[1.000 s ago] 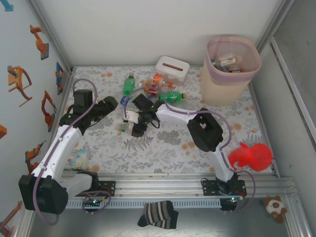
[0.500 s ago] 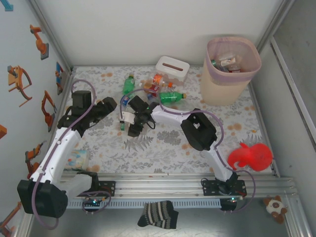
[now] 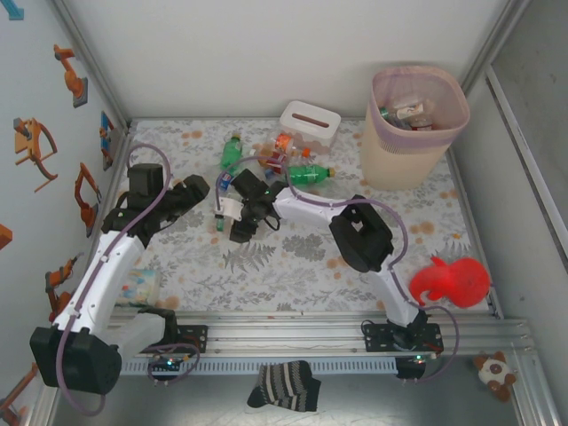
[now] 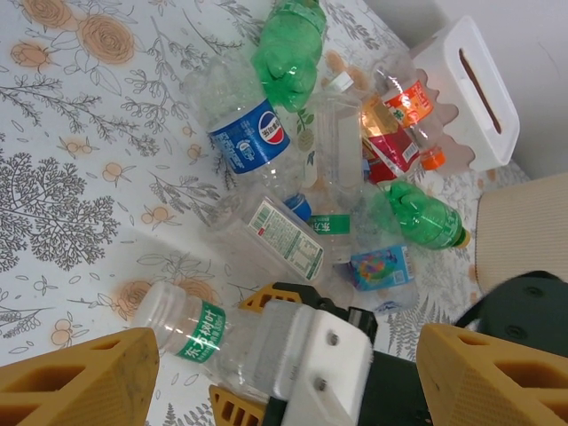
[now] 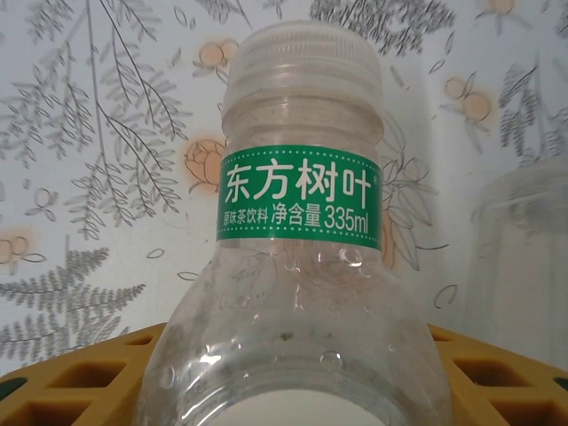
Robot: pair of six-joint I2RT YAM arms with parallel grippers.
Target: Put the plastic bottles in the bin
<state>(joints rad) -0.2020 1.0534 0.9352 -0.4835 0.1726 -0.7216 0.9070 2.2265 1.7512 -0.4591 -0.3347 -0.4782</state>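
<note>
Step in hand, as I judge it: pick-up of one clear, green-labelled bottle (image 5: 300,200) lying flat on the table (image 3: 293,257), on the near side of the other bottles (image 4: 262,133).

Right gripper (image 4: 245,350): jaws narrow, one either side of the bottle's body. Whether they grip firmly I cannot tell.

Left gripper (image 3: 197,186): jaws wide and empty, near.

Next move calls for clamping, a clean lift, and a carry to the bin (image 3: 399,160), well apart at the far right.
</note>
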